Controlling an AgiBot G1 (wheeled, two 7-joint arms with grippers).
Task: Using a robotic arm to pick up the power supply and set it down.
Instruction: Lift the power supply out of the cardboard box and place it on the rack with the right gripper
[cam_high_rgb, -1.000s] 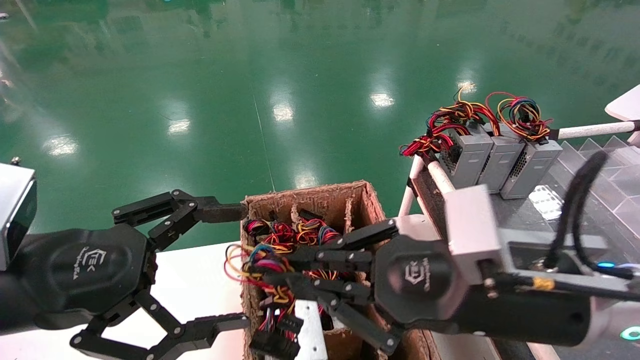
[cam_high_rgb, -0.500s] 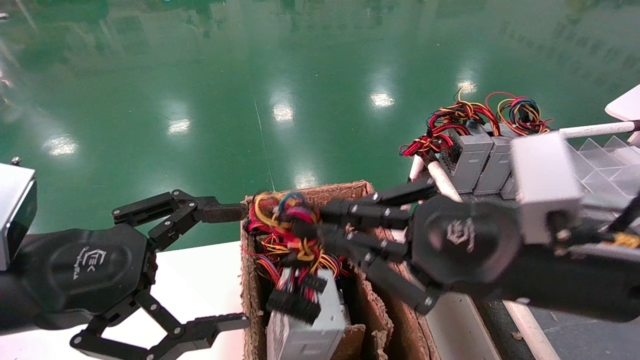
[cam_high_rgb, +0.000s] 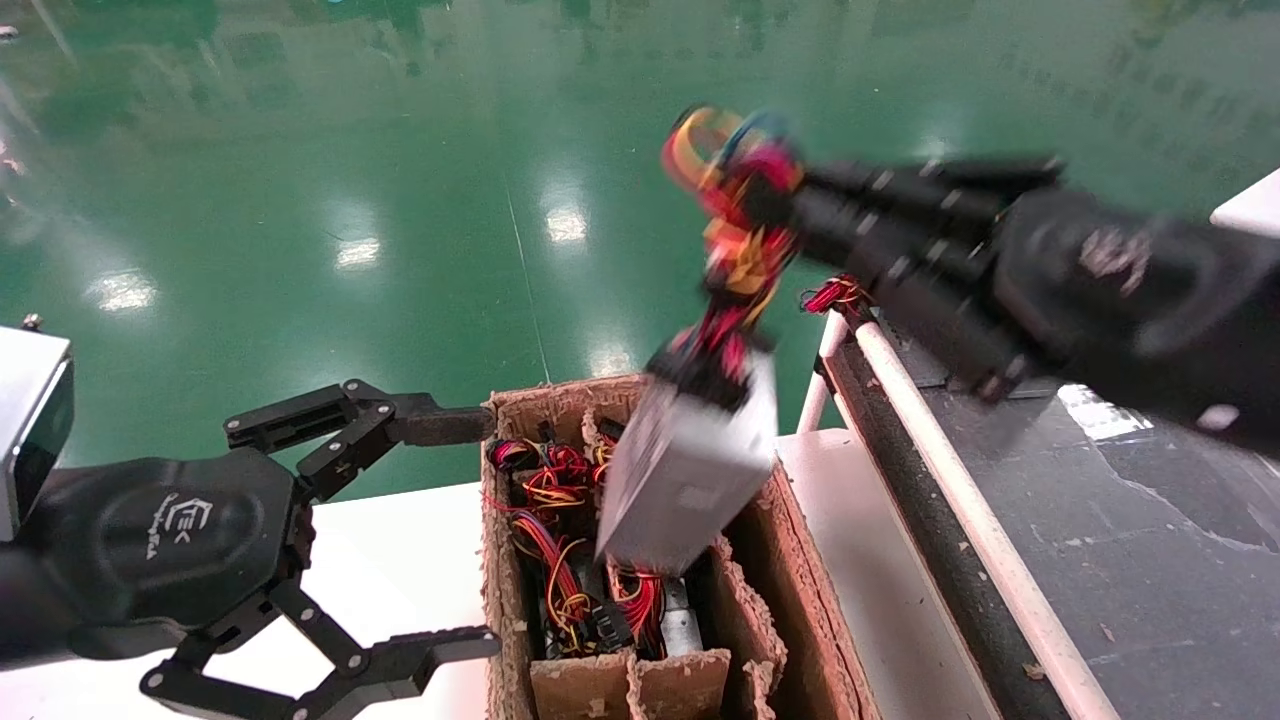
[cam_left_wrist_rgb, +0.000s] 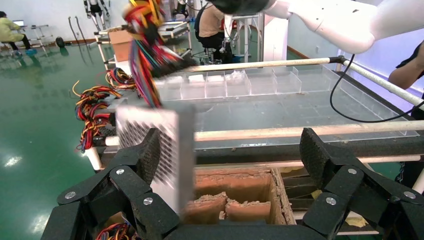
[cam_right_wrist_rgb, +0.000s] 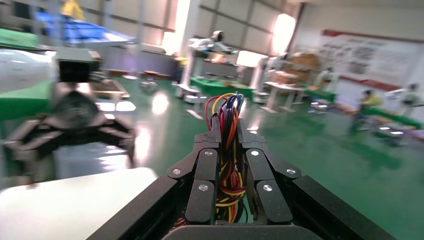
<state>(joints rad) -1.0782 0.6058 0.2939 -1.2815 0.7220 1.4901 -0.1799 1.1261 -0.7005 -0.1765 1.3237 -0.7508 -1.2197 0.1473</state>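
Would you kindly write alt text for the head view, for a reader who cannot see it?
The right gripper, shut on a bundle of coloured wires, holds a grey power supply dangling tilted above a cardboard box that holds more wired units. The left gripper sits with jaws open beside the box, over a white table; a green floor lies beyond.

Right gripper (cam_high_rgb: 775, 215) raised, clamped; left gripper (cam_high_rgb: 470, 530) spread

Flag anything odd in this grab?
Yes. The right gripper is shut on the wire bundle, not the casing, so the power supply dangles tilted above the cardboard box. The box's rim is ragged and torn. The left gripper sits open beside it.
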